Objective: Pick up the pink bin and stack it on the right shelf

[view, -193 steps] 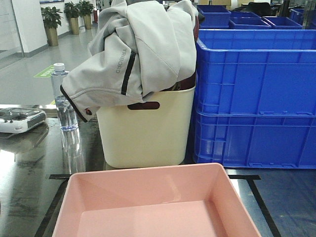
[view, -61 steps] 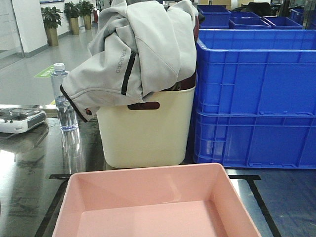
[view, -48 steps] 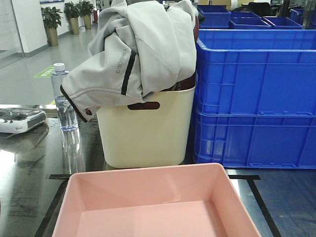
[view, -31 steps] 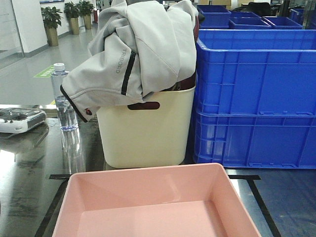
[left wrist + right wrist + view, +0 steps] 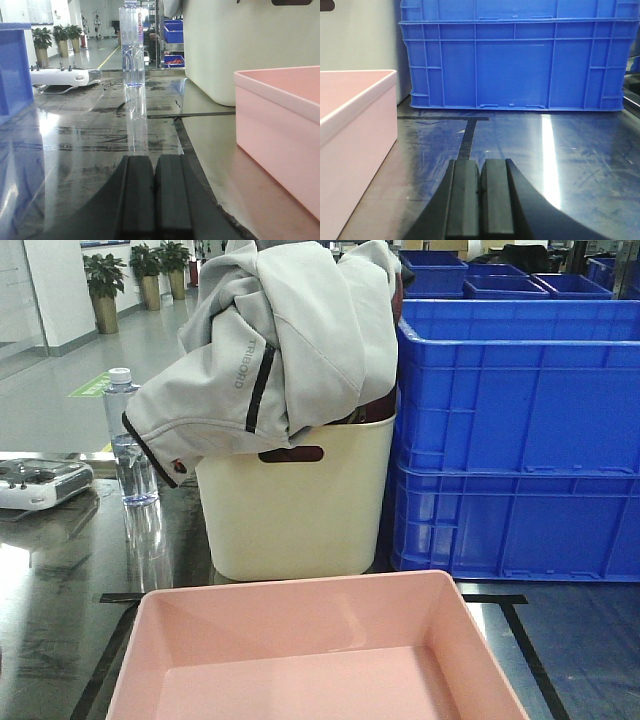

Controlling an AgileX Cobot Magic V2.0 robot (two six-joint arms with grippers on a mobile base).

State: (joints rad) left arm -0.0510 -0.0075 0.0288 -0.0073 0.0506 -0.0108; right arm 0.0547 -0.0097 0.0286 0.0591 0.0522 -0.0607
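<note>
Both claws are clenched on nothing: the left claw [image 5: 154, 172] is low over the right shelf [image 5: 100, 135] just to the left of the pink bin [image 5: 280, 130], and the right claw [image 5: 481, 175] is low just to its right, probably to take its two side walls. The pink bin sits on the shelf, it seems inside the black tape outline [image 5: 515, 625], though its near part is cut off. Beyond are the cream bin [image 5: 295, 505], blue crates [image 5: 515, 440] and a water bottle [image 5: 128, 445].

Shelf — stacked blue crates [image 5: 518, 435]
</note>
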